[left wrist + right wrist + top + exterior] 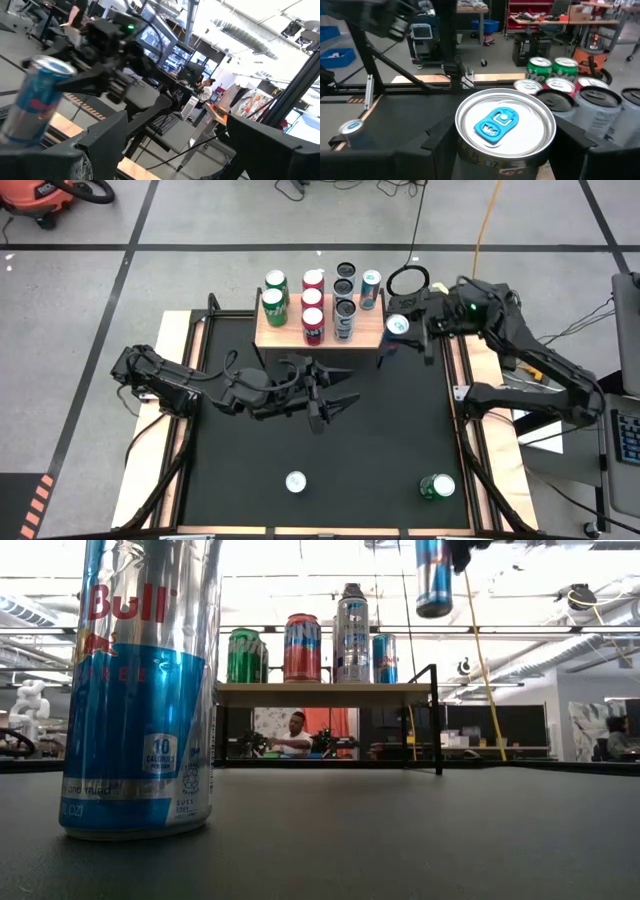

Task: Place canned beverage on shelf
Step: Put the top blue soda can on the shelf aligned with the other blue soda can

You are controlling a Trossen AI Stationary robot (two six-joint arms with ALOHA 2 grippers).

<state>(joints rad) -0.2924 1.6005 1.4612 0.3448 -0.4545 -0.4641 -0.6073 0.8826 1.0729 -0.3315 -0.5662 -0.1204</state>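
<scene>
Right tool point(400, 332) clamped on blue-silver can point(397, 326), held in the air just off the shelf point(366, 333) right end.
Can rigid, smooth, slippery, thin-walled; grip mid-body, keep upright. Left tool point(330, 402) open, empty, over desk point(380, 440).

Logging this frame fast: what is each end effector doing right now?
Left end effector: open, empty, over mid-table.
Right end effector: shut on a blue can, raised beside the shelf.
</scene>
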